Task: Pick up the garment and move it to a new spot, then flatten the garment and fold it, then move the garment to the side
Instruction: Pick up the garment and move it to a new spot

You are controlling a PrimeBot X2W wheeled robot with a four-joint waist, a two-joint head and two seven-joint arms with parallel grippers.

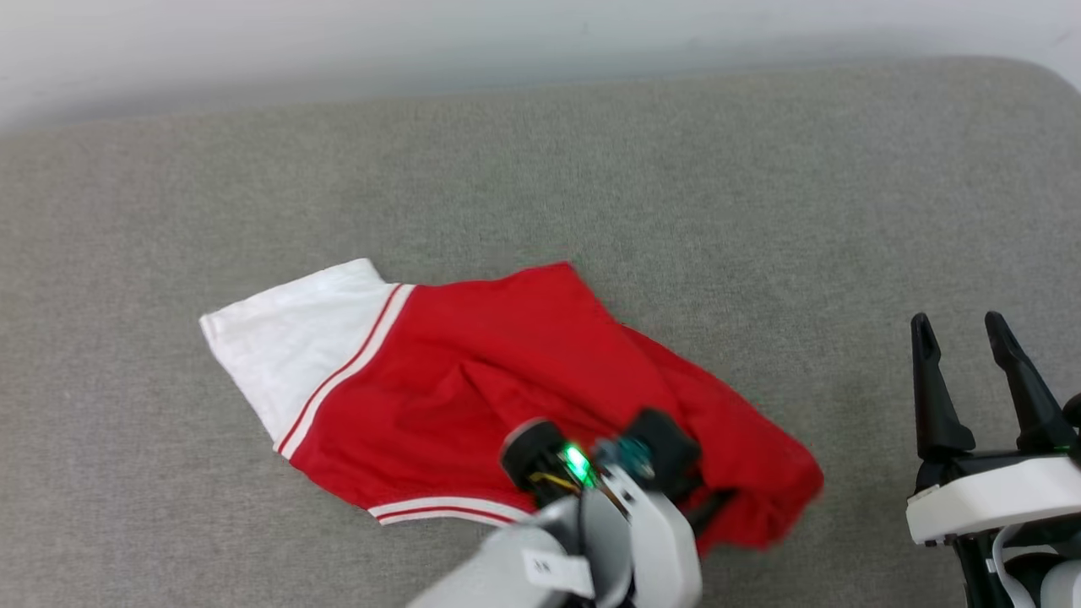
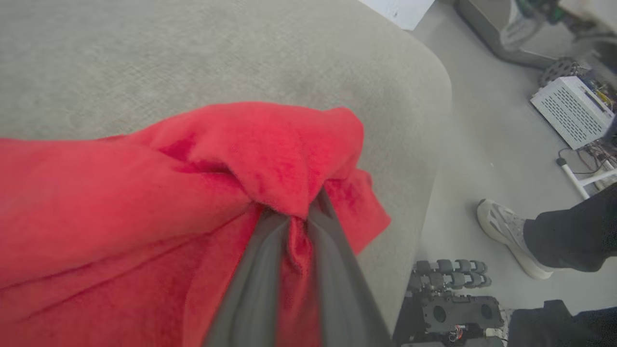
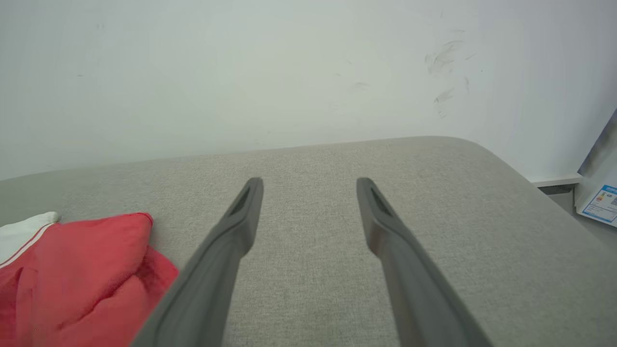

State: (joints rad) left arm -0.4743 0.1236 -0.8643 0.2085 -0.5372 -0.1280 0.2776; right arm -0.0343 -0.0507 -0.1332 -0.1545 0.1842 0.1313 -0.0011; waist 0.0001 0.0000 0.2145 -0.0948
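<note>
Since the garment (image 1: pixel 473 380) must be lifted and carried before any flattening can start, the left pincer (image 2: pixel 294 224) is clenched on a bunch of its red cloth. Its two dark fingers (image 2: pixel 250 289) press close together with a fold squeezed between them. In the head view that grip sits at the shirt's 5 o'clock corner, which makes sense as a handle: an edge hold lets the rest of the fabric trail and hang free instead of balling up. The shirt lies crumpled on the grey padded worktop (image 1: pixel 591 169), a little toward 7 o'clock of centre. Its white sleeve (image 1: pixel 287 338) is spread out toward 9 o'clock and a strip of striped trim (image 1: pixel 448 509) shows along the 6 o'clock edge. The pinched corner is held well off the surface in the left wrist view, and I judge the grip is about to open. The right pincer (image 1: pixel 958 325) waits at 4 o'clock of the head view, released, its fingers wide apart and pointing toward 12 o'clock over bare fabric, well apart from the shirt. It is probably held back so it can take a second corner once the cloth is set down again. Most of the worktop toward 12 and 2 o'clock is free, a likely new spot. Beyond the rounded worktop corner, a person's shoe (image 2: pixel 506 231) stands on the floor.
</note>
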